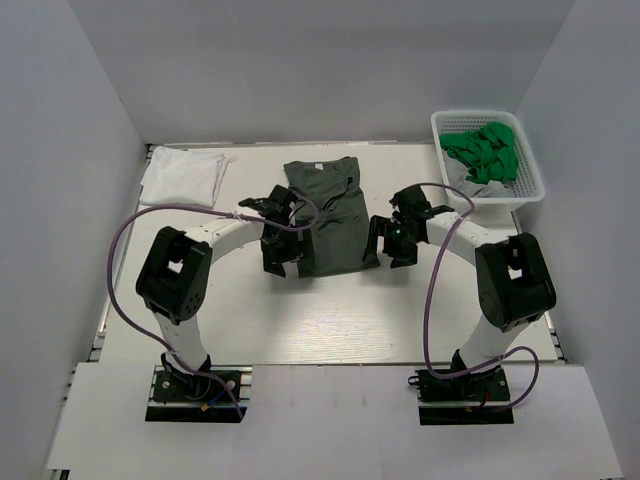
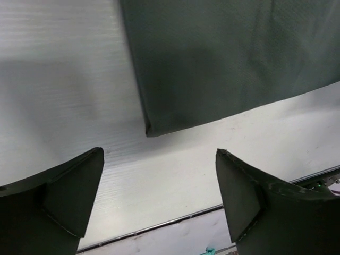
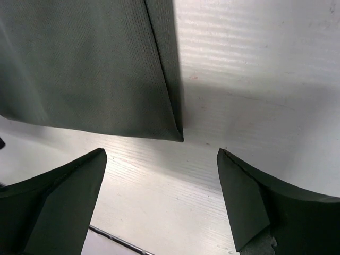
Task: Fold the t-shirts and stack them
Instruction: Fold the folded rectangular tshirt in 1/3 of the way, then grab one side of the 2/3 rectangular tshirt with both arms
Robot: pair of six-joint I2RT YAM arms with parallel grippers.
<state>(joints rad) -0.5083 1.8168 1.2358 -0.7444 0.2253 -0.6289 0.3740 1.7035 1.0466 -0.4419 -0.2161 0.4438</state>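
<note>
Centrally on the desk [image 1: 330,320]: dark olive-grey tee [image 1: 325,215], lying flat, sides folded in so it forms a narrow upright rectangle.
- Long axis runs near to far, roughly in line with the gap between the two arms.
- Round neck points to the far wall; straight hem points back toward the arm bases.
- Some creases across the chest; the near half looks smooth.

White tee [image 1: 183,175]: folded into a flat packet at the far-left corner of the desk, well apart from the dark one. I cannot tell which way its neck faces.

Left tool [image 1: 283,262]: at the near-left corner of the dark tee's hem.
- Jaws spread wide, nothing between them.
- Its wrist view shows the folded corner just ahead of the fingertips, with bare desk between the fingers and the cloth.

Right tool [image 1: 393,250]: at the near-right corner of the same hem.
- Also released, jaws wide apart, gripping nothing.
- Its wrist view shows the corner lying ahead and slightly right of the gap's middle, not touched by either finger.

Far-right corner: white mesh basket [image 1: 525,165] holding a heap of green cloth [image 1: 485,155], well apart from both tees.
</note>
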